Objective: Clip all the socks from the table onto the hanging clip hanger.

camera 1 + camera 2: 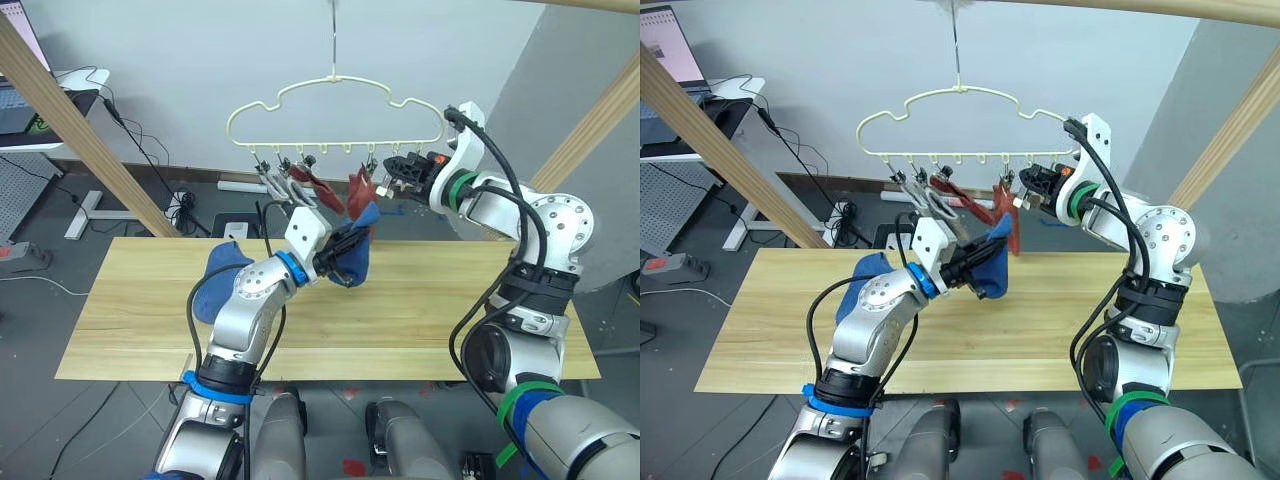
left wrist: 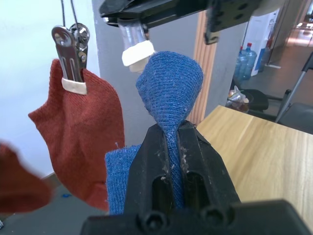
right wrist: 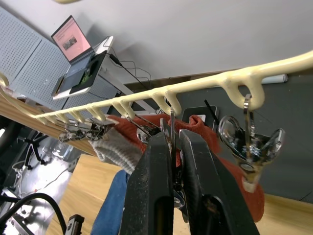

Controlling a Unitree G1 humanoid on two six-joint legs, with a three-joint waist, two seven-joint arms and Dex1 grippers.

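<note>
Spanning the foreground, table (image 1: 420, 320) of light wood planks, one blue sock (image 1: 222, 275) lying at its 10 o'clock part. Above it, pale-yellow clip hanger (image 1: 335, 112) with rust-red socks (image 2: 80, 132) and a light grey sock (image 3: 117, 146) clipped on. Left pincer (image 2: 175, 147) clamped on a second blue sock (image 2: 168, 93), raised just under a clip. Right pincer (image 3: 172, 147) squeezed narrow on a metal clip (image 3: 171, 128).

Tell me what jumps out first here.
The left tool holds a blue sock pinched, lifted toward the yellow clip hanger above the table. The right tool squeezes one clip on it, beside a rust-red sock already hanging. Another blue sock lies on the table.
</note>
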